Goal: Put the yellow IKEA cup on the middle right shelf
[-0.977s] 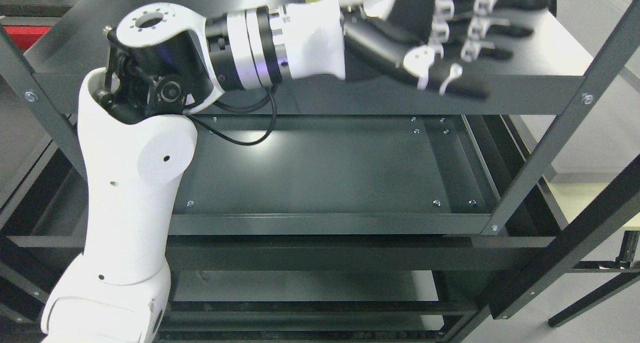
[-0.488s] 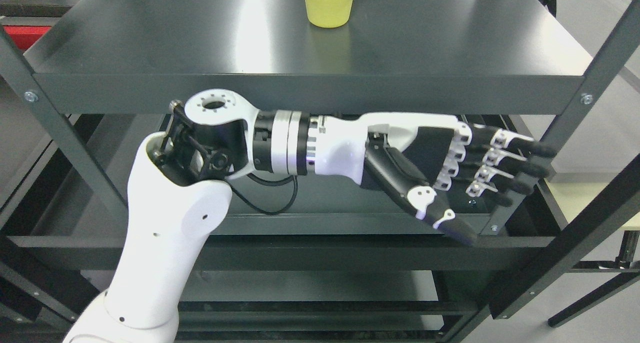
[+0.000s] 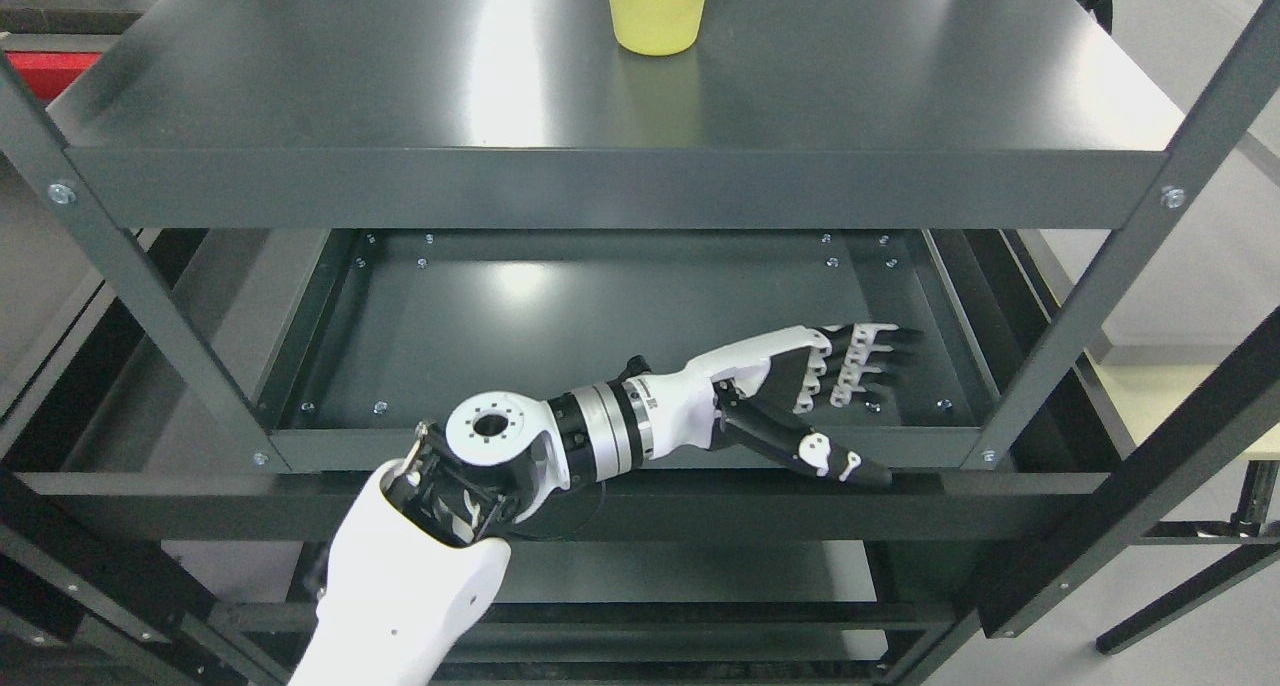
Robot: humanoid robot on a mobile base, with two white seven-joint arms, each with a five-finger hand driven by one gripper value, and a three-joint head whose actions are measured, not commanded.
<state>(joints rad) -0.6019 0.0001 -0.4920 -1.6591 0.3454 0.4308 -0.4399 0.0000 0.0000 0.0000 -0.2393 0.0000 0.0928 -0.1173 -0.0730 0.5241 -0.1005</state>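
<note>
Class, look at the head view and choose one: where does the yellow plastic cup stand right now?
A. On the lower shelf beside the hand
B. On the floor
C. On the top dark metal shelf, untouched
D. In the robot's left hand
C: the yellow plastic cup stands on the top dark metal shelf, while the left hand hangs empty and open over the lower shelf.

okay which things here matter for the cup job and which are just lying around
Belongs to the job:
- yellow cup, standing on the top shelf
- middle shelf
- left hand, open, holding nothing

Just there:
- red object, far left
- pale surface, right of the rack
</note>
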